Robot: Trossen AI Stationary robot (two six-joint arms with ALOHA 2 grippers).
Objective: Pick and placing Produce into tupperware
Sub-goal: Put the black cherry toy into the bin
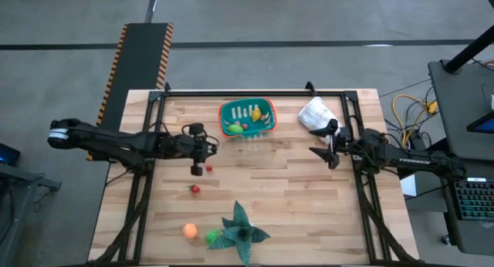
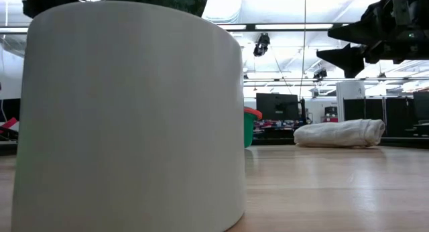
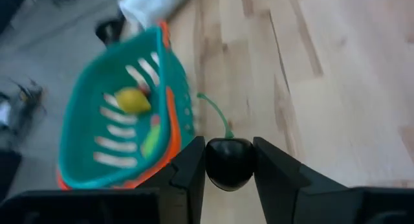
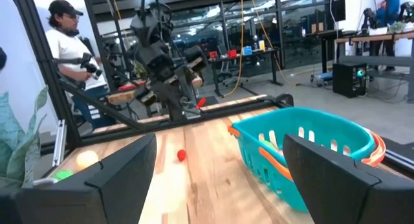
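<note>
The left end effector (image 3: 229, 169) is clenched on a dark cherry (image 3: 228, 162), probably mid-carry, just short of the tub (image 1: 247, 118) at the desk's far edge, so next it must reach over the rim and release; the right end effector (image 1: 330, 147) waits open.

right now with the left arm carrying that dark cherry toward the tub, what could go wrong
The left gripper pinches the dark cherry only by its round sides, so it might slip out over the table before reaching the teal tub. The tub looks light and already holds a yellow piece; a low approach could nudge its orange rim. The right gripper, jaws open, waits near the tub's other side and could crowd the drop.
</note>
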